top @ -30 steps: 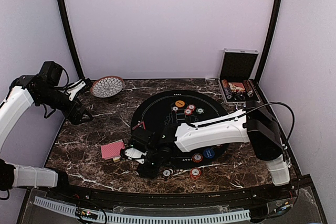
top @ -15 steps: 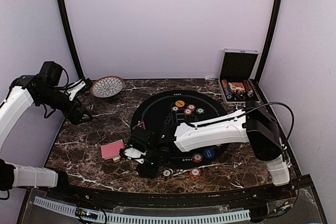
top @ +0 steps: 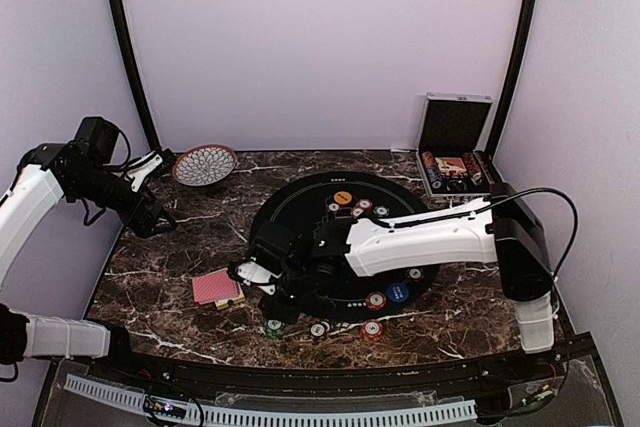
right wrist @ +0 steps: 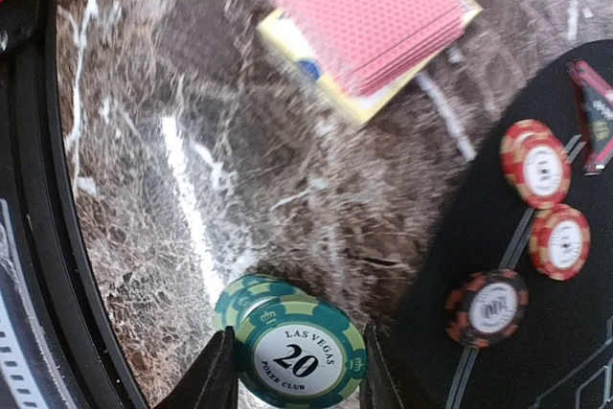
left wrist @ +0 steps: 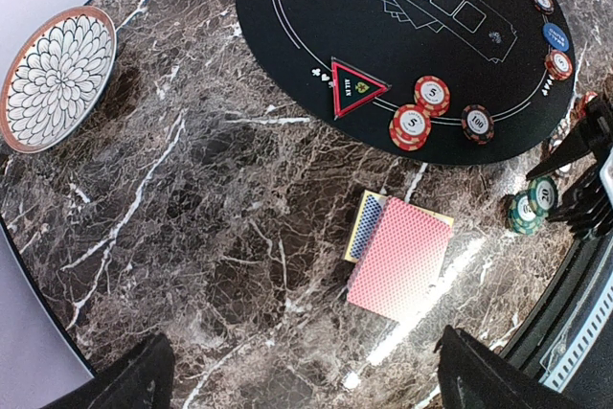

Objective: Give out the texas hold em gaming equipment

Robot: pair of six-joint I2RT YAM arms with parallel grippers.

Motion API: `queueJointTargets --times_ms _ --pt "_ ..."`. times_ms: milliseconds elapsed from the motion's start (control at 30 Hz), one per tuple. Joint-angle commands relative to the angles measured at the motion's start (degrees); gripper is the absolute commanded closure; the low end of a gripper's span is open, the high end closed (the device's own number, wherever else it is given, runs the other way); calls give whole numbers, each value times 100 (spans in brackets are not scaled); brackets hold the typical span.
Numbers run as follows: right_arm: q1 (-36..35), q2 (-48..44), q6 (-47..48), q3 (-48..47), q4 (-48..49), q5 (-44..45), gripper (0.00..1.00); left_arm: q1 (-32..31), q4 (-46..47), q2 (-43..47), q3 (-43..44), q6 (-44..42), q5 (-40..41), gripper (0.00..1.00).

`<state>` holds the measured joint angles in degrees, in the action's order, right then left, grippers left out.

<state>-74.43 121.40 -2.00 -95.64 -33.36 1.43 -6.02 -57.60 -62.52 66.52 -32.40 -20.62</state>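
1. Low in the centre of the overhead view, a short stack of green round poker chips (top: 273, 327) now shows on the dark veined marble tabletop (top: 170, 247). A second ago the black head of the right arm covered that spot.
2. That arm's wrist has swung up the frame and slightly right. The red-backed deck of playing cards (top: 214, 286) lies where it lay before, near the stack and up-left of it.
3. My reading is that the green stack serves the near-left seat, beside the deck and just off the lower-left edge of the black round felt mat (top: 300, 197). Other chips already sit on and below the mat's lower rim, so the distribution looks well under way but not finished.
4. The right pincer (right wrist: 295, 337) has narrowed its jaws a touch, and they stand roughly half-way. One finger sits on each side of the top green chip, and both meet its rim in the wrist view. It grips only that chip across its width. I cannot tell whether that chip rests on the stack or hangs just above it. The rest of the stack lies on the marble.
5. The left pincer (left wrist: 305, 361) is spread fully with nothing between its fingers. It hovers at the left edge of the overhead view, well apart from every chip and card.
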Motion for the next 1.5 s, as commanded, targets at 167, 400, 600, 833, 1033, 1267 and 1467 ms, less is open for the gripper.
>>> queueJointTargets --times_ms 167,400,600,833,1033,1267,1467 --pt "804 -499 -455 336 199 310 96 -17 -198 113 -5 -64 -78 1" --pt "1129 -535 -622 792 350 379 97 -13 -191 101 -16 -67 -65 1" --pt "1289 -468 -639 985 502 402 97 -17 -182 62 -16 -56 -92 1" --pt "1512 -187 -593 768 585 326 97 -13 -181 38 1 -38 -104 1" --pt "1573 79 -569 567 577 219 97 -13 -190 54 -12 -42 -96 1" --pt "1606 243 -609 511 568 152 77 -15 -186 56 -21 -40 -95 1" --pt "1618 114 -626 537 546 221 52 -13 -168 51 -29 -40 -100 1"
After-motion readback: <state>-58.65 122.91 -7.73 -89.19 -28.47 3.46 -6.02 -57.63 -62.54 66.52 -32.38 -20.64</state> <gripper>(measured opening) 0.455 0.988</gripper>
